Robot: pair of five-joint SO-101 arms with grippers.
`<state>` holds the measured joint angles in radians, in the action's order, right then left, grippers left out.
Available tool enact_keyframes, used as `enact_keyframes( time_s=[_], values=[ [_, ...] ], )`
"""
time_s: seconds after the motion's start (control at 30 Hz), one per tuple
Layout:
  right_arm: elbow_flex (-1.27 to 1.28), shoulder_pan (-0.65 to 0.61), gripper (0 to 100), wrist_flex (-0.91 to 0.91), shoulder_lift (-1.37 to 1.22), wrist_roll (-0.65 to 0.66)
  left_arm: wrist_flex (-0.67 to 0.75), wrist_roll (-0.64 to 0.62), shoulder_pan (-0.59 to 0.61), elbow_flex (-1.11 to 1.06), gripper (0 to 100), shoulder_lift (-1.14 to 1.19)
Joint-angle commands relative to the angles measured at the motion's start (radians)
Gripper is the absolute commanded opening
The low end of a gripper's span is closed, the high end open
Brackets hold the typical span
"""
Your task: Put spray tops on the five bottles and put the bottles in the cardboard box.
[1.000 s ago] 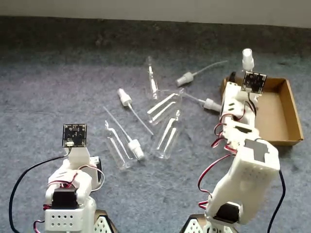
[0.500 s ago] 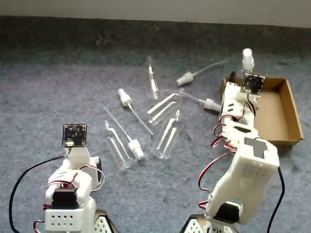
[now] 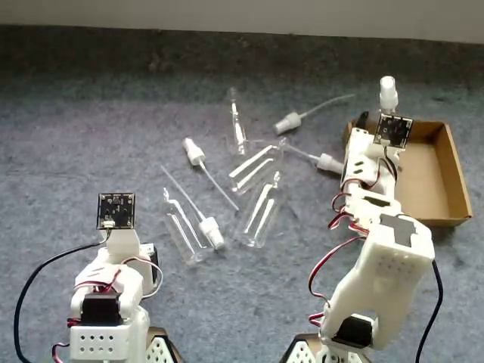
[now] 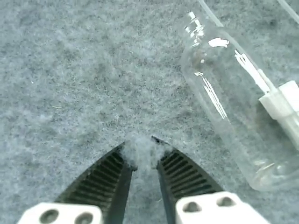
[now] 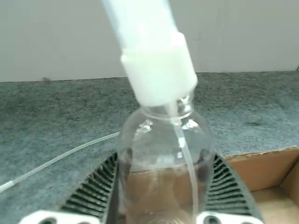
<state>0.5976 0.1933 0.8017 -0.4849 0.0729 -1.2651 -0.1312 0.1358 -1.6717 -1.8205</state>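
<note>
Clear bottle (image 5: 166, 154) is standing upright between the fingers of the right gripper (image 5: 163, 186), which are opening away from its two sides. Its long axis is running vertically, neck up. A white spray top (image 5: 156, 70) is sitting on the neck at a slant, leaning away from the bottle's axis, with its thin tube hanging down inside the glass. In the high view the right arm is stretching far forward, its wrist hanging over the far left corner of the cardboard box (image 3: 454, 162), and the spray top is sticking up just beyond the wrist.

The left arm is folding back low at the front of the table. The left gripper (image 4: 140, 154) is pointing down at the grey carpet (image 3: 91, 136) with a narrow gap between its fingers and nothing in it. Just beside it a loose bottle (image 4: 229, 116) is lying on its side, neck pointing away from the arm, with another spray top (image 4: 282, 105) lying across it. Three more bottles are lying flat in the middle of the table, well apart from the box.
</note>
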Motion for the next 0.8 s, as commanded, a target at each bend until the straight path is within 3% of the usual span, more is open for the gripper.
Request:
enact_keyframes(
  time_s=[0.0, 0.2, 0.33, 0.5, 0.77],
  values=[
    [-0.027, 0.013, 17.7, 0.010, 0.013, 0.000, 0.017, 0.008, 0.004, -0.024, 1, -0.007],
    [-0.004, 0.013, 26.2, 0.008, 0.013, 0.000, 0.017, 0.008, 0.004, -0.024, 1, -0.007],
    [0.010, 0.015, 26.7, 0.010, 0.013, 0.002, 0.017, 0.008, 0.004, -0.024, 1, -0.007],
    [0.045, 0.012, 26.8, 0.015, 0.016, 0.107, 0.017, 0.008, 0.004, -0.024, 1, -0.007],
    [0.065, 0.016, 29.6, 0.012, 0.027, 0.110, 0.017, 0.008, 0.004, -0.024, 1, -0.007]
  ],
)
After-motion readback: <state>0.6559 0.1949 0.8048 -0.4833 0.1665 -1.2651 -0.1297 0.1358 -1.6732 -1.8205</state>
